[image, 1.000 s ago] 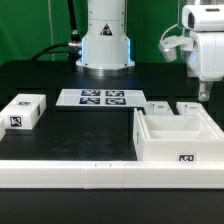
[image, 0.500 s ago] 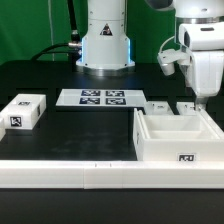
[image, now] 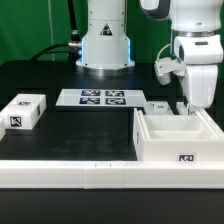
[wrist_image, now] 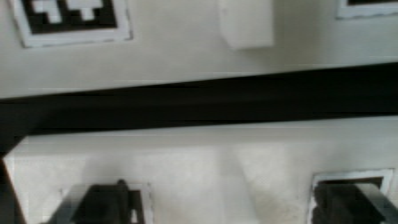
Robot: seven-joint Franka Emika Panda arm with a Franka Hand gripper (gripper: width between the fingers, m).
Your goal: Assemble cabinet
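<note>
Cabinet (image: 170,148) is set in front of the marker board (image: 100,97), to exterior view's right, nearer cam. Gripper (image: 193,107) is hung further right of that board, fingers spread wide, nothing gripped.

The exterior view sits slightly raised, on the near side of the cabinet (image: 177,137), and faces across the tabletop (image: 70,125) toward the robot base (image: 105,45) beyond it. The wrist view looks down past the tool (wrist_image: 231,205), very close to white tagged surfaces. Both views share the patch by the cabinet's far edge.
</note>
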